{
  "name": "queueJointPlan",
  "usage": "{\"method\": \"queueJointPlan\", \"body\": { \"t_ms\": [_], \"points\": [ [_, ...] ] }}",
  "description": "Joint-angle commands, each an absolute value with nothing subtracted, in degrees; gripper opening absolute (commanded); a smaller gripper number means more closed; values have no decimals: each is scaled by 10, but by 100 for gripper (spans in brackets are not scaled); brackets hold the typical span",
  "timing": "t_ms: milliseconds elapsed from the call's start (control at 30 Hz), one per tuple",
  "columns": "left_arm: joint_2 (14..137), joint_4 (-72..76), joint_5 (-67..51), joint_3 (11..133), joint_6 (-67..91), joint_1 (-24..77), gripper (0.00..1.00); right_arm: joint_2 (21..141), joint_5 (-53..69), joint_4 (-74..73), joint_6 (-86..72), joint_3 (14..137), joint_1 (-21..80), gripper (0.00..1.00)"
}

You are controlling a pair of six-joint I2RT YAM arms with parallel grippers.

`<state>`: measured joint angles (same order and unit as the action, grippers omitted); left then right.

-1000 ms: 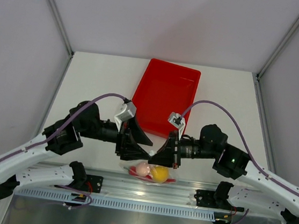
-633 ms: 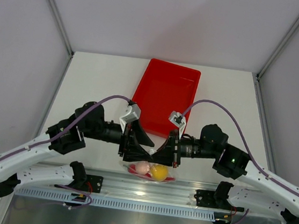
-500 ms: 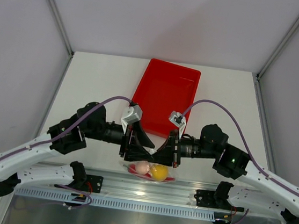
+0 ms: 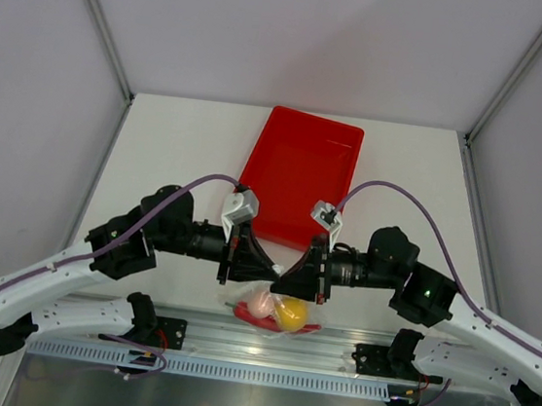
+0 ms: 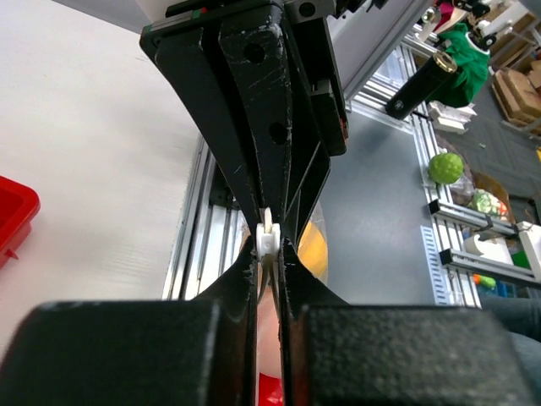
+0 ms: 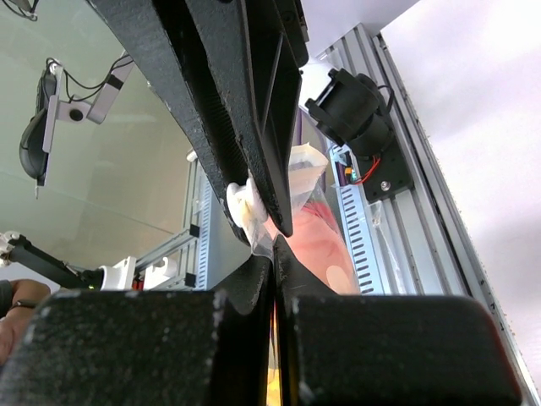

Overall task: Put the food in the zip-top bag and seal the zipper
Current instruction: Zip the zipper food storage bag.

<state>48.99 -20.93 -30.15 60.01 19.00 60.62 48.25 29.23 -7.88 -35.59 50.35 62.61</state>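
Left gripper (image 4: 266,267) is pressed together, pinching the top edge of the transparent crinkly plastic zip-top bag (image 4: 274,307), and in the left wrist view that gripper (image 5: 269,260) has its black fingers (image 5: 247,279) closed tight on a thin fold of film with a small white plastic piece (image 5: 267,238) sitting right at the tips. Right gripper (image 4: 283,276) comes in nose to nose from the other side, clamped on the same edge; its own camera shows the gripper (image 6: 272,260) shut on the clear film, the bag (image 6: 311,182) bunched just past the tips. Whether the seal strip is closed, I cannot tell. The bag hangs beneath the two grippers at the near edge of the white worktop (image 4: 179,153), over the grey aluminium rail (image 4: 332,352). Inside it, the pale pinkish-white ball (image 4: 259,305) sits on the left, touching the yellow roundish fruit (image 4: 289,312) on the right, with the slim red chili pepper (image 4: 247,313) lying along the bottom under both. Behind the grippers, further back on the worktop, lies the large red rectangular plastic tray (image 4: 299,172).
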Motion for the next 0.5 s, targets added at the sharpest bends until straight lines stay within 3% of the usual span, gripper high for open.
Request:
{"method": "queueJointPlan", "body": {
  "t_ms": [0, 200, 333, 467],
  "points": [
    [488, -236, -281, 628, 185, 610, 1, 466, 289, -55, -349, 508, 625, 0],
    [509, -256, -301, 651, 200, 610, 1, 464, 316, -67, -331, 509, 628, 0],
    [510, -240, -312, 647, 211, 610, 1, 460, 330, -70, -320, 511, 629, 28],
    [522, -236, -323, 651, 219, 610, 1, 461, 345, -65, -316, 512, 629, 31]
  ]
}}
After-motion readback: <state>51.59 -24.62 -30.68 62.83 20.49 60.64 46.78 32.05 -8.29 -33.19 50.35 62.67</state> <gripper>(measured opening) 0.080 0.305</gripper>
